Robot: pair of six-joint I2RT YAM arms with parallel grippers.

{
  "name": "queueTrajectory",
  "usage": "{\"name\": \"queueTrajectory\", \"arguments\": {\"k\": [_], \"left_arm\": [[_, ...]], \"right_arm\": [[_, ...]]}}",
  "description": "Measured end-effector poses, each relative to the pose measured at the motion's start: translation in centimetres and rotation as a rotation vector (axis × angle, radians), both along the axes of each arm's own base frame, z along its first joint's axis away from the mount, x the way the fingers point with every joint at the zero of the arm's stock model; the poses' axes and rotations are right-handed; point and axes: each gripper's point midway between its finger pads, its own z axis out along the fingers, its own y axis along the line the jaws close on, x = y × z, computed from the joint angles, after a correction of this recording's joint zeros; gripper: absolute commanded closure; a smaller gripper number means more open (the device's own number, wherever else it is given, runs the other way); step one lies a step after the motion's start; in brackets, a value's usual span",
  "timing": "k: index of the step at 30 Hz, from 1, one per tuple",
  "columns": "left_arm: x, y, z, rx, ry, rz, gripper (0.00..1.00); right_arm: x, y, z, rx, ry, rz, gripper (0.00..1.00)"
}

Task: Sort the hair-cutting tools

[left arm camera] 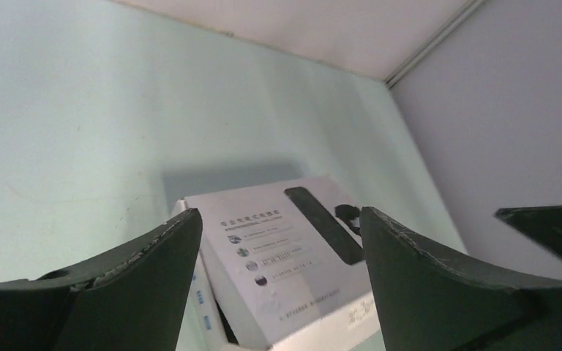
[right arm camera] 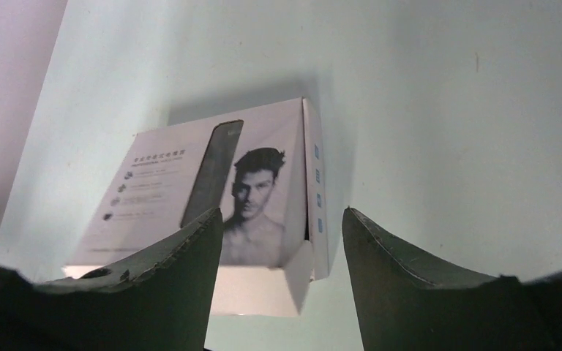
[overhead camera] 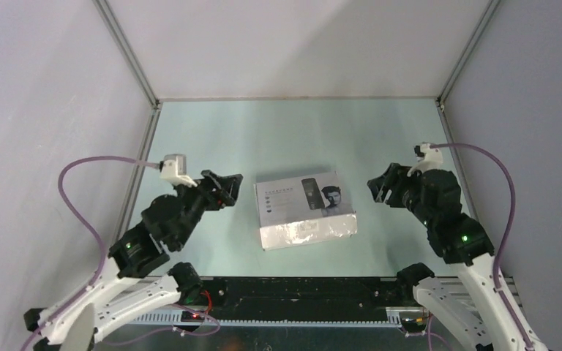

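The hair-cutting tools are not visible in any view. The only item on the tabletop is the white box, and its contents cannot be determined.

The white box lies flat near the middle of the tabletop, slightly closer to the near edge than to the far edge and well apart from the left and right edges. It sits a little askew to the table edges. Its printed lid faces up and covers the box. The print shows lines of text, a black trimmer and a man's head. In both wrist views a narrow dark gap shows under one edge of the lid.

The left gripper hangs above the tabletop just beside the left side of the box, pointing toward it. Its jaws are spread apart and hold nothing. In the left wrist view the box appears between the two fingers, without contact.

The right gripper hangs near the right side of the box, with a strip of bare tabletop between them. Its jaws are likewise spread apart and hold nothing. Only the right part of the box shows between them in the right wrist view.
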Motion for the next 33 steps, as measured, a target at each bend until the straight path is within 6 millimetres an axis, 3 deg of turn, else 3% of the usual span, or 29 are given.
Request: {"name": "queueTrajectory", "arguments": {"k": [4, 7, 13, 17, 22, 28, 33], "left_arm": [[3.2, -0.3, -3.3, 0.058, 0.123, 0.032, 0.15], [4.7, -1.3, -6.8, 0.080, 0.234, 0.010, 0.15], [3.9, -4.1, -15.1, 0.099, 0.453, -0.107, 0.14], [3.1, -4.7, -18.7, 0.084, 0.544, -0.132, 0.13], [3.3, -5.2, -21.1, 0.062, 0.602, -0.128, 0.12], [5.0, -5.8, -22.8, -0.005, 0.654, -0.121, 0.12], [6.1, -6.6, -24.6, -0.030, 0.727, -0.131, 0.12]], "right_arm": [[1.3, 0.9, -0.1, -0.008, 0.065, 0.050, 0.35], [2.2, 2.0, -1.8, -0.008, 0.152, 0.099, 0.35], [3.1, 4.6, -7.0, 0.019, 0.339, 0.199, 0.32], [2.6, 5.7, -11.2, 0.057, 0.448, 0.232, 0.30], [3.6, 6.5, -15.0, 0.099, 0.547, 0.223, 0.24], [5.9, 7.7, -16.8, 0.166, 0.562, 0.228, 0.19], [7.4, 8.8, -18.0, 0.217, 0.569, 0.244, 0.23]]}}
